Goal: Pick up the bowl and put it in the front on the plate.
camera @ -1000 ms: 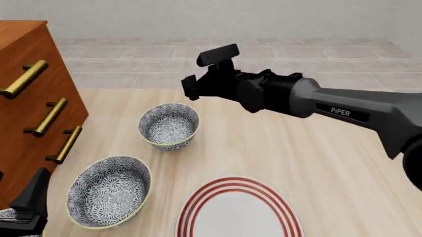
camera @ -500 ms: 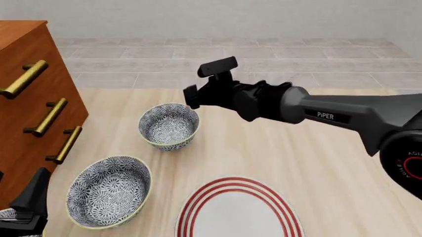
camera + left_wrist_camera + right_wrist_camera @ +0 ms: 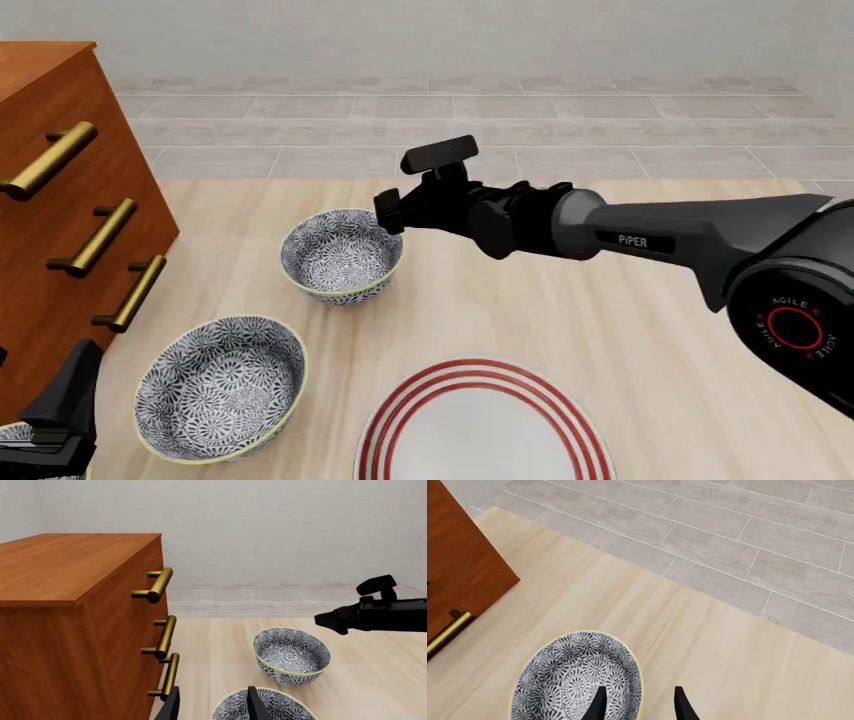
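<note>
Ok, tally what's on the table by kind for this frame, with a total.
Blue-and-white floral bowls: 3, the far bowl under the right gripper, the near bowl and one partly in view at the near left corner
Red-ringed white plate: 1
Wooden drawer cabinet: 1
Total: 5

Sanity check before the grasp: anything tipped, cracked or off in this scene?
Nothing stands out. The far and near bowls sit upright and whole on the table, apart from each other. The plate lies flat. The right gripper is open over the far bowl's rim, one finger inside.
</note>
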### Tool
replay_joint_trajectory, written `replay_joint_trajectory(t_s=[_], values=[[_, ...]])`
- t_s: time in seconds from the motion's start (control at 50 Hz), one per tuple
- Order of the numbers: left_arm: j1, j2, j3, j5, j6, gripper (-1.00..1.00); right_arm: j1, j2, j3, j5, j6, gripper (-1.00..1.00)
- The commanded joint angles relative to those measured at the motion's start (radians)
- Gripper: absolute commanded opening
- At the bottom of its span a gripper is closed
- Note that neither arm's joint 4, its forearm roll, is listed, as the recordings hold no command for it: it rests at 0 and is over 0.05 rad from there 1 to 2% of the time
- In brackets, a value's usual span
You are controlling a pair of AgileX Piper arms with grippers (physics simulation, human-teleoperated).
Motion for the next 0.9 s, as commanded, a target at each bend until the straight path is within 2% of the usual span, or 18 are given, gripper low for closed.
replay_joint_trajectory(t_s=[0.02, 0.04, 0.18, 0.9], values=[[0.0, 0.0, 0.0, 0.0, 0.0, 1.0, -0.004, 0.029, -0.005, -0.01, 0.009, 1.0], [0.0, 0.0, 0.0, 0.0, 0.0, 1.0, 0.0, 0.025, 0.005, -0.022, 0.022, 1.0], [0.0, 0.0, 0.0, 0.0, 0.0, 1.0, -0.012, 0.048, -0.01, -0.016, 0.008, 1.0], [0.0, 0.0, 0.0, 0.0, 0.0, 1.0, -0.024, 0.128, -0.059, 0.007, 0.041, 1.0]])
